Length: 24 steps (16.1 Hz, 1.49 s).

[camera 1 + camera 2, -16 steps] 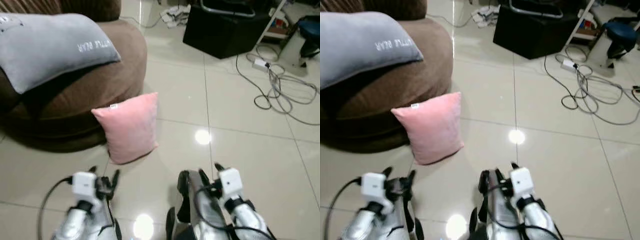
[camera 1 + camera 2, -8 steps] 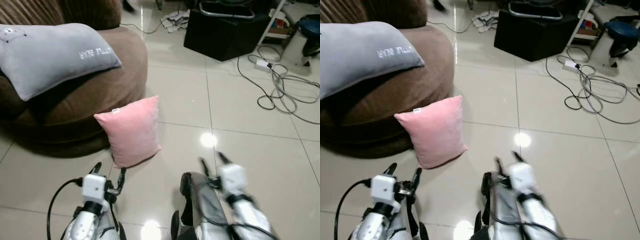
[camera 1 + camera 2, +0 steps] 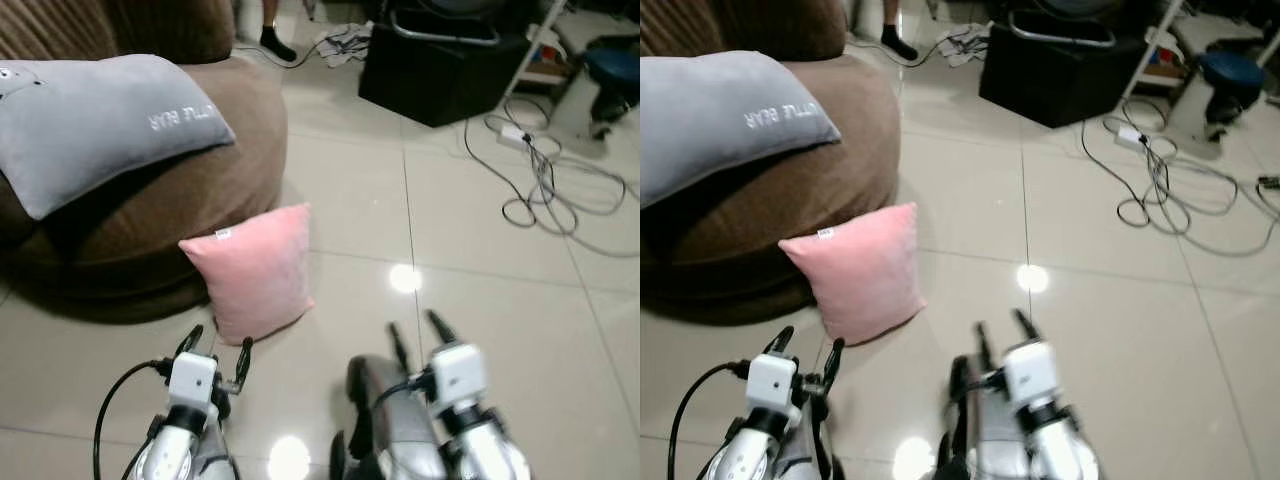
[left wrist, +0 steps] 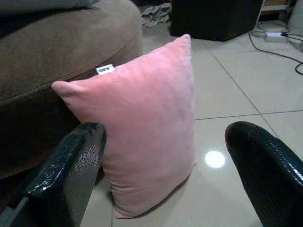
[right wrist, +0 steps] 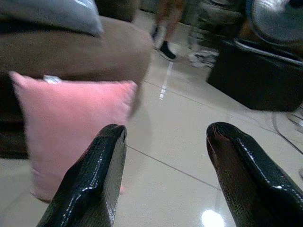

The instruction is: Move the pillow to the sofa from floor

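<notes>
Left eye view shows the pink pillow (image 3: pixel 258 270) standing upright on the tiled floor (image 3: pixel 480 300), leaning against the base of the brown sofa (image 3: pixel 190 170). A grey cushion (image 3: pixel 95 120) with white lettering lies on the sofa seat. The left tool (image 3: pixel 214 350) hovers just short of the pillow's lower edge, its black fingers (image 4: pixel 66 165) spread wide and holding nothing. The right tool (image 3: pixel 420 335) sits near the pillow's right side, fingers likewise parted and empty. Farther off are a black box (image 3: pixel 440 65), loose cables (image 3: pixel 545 180) and a person's socked foot (image 3: pixel 272 40).
</notes>
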### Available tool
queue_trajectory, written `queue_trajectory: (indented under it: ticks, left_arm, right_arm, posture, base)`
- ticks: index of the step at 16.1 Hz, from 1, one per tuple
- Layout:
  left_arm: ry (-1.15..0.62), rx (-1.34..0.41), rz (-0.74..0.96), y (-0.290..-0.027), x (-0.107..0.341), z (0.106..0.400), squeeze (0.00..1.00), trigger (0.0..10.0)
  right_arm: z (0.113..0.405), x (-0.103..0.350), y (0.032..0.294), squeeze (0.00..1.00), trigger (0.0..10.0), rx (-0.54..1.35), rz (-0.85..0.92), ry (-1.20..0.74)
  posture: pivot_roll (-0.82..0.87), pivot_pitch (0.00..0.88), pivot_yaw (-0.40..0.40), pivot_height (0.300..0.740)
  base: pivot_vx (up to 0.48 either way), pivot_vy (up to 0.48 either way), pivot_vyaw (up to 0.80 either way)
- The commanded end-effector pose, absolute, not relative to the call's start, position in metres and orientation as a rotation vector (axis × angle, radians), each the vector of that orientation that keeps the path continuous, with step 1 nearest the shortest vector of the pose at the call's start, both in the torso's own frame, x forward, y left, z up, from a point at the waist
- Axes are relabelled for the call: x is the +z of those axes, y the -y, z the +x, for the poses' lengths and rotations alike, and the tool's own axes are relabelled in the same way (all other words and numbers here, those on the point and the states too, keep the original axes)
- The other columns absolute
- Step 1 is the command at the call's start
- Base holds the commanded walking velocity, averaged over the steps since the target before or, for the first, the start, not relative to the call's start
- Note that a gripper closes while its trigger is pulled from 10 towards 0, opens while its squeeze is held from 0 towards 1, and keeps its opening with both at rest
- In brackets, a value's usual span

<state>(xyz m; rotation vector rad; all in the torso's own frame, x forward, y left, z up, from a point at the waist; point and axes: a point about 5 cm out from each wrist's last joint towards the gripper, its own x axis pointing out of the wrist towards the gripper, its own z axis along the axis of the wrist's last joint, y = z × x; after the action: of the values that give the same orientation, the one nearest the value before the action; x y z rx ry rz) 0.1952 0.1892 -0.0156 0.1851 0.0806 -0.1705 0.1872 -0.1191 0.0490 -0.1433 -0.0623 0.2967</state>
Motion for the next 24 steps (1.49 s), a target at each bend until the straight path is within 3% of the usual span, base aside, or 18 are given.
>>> queue_trajectory:
  ticks: [1, 6, 7, 9, 10, 12, 16, 19, 24]
  left_arm:
    - [-0.187, -0.198, 0.177, -0.186, -0.035, 0.167, 0.0, 10.0]
    - [-0.239, -0.227, 0.212, -0.188, -0.041, 0.161, 0.0, 10.0]
    - [-0.225, -0.227, 0.209, -0.189, -0.039, 0.162, 0.0, 10.0]
    - [-0.227, -0.256, 0.215, -0.185, -0.04, 0.159, 0.0, 10.0]
    - [-0.233, -0.257, 0.22, -0.185, -0.041, 0.158, 0.0, 10.0]
    - [-0.242, -0.242, 0.215, -0.189, -0.042, 0.156, 0.0, 10.0]
    - [-0.249, -0.251, 0.225, -0.192, -0.042, 0.153, 0.0, 10.0]
    - [-0.252, -0.261, 0.22, -0.192, -0.043, 0.15, 0.0, 10.0]
    - [-0.263, -0.269, 0.225, -0.194, -0.044, 0.147, 0.0, 10.0]
  right_arm:
    - [0.182, 0.053, 0.12, 0.0, 10.0, 0.283, -0.167, 0.054]
    - [0.184, 0.063, 0.118, 0.0, 10.0, 0.284, -0.175, 0.029]
    - [0.207, 0.107, 0.064, 0.0, 10.0, 0.309, -0.163, 0.078]
    - [0.226, 0.155, -0.016, 0.0, 10.0, 0.32, -0.14, 0.102]
    - [0.228, 0.159, -0.033, 0.0, 10.0, 0.329, -0.14, 0.093]
    - [0.228, 0.157, -0.111, 0.0, 10.0, 0.381, -0.156, 0.012]
    - [0.2, 0.163, -0.18, 0.0, 10.0, 0.488, -0.225, -0.067]
    - [0.178, 0.181, -0.214, 0.0, 10.0, 0.593, -0.247, -0.059]
    - [0.199, 0.184, -0.198, 0.0, 10.0, 0.471, -0.203, -0.032]
  posture:
    - [0.03, 0.19, -0.126, 0.513]
    - [0.02, 0.197, -0.121, 0.513]
    - [0.02, 0.199, -0.121, 0.513]
    - [0.02, 0.2, -0.119, 0.513]
    - [0.02, 0.201, -0.119, 0.513]
    - [0.02, 0.205, -0.116, 0.513]
    - [0.02, 0.21, -0.111, 0.513]
    - [0.02, 0.207, -0.107, 0.513]
    - [0.03, 0.203, -0.103, 0.513]
  base:
    - [0.48, 0.0, 0.0]
    - [0.47, 0.0, 0.0]
    - [0.442, 0.0, 0.0]
    - [0.221, 0.0, 0.0]
    - [0.0, 0.0, 0.0]
    - [0.0, 0.0, 0.0]
    - [0.0, 0.0, 0.0]
    - [0.092, 0.0, 0.0]
    - [0.474, 0.0, 0.0]
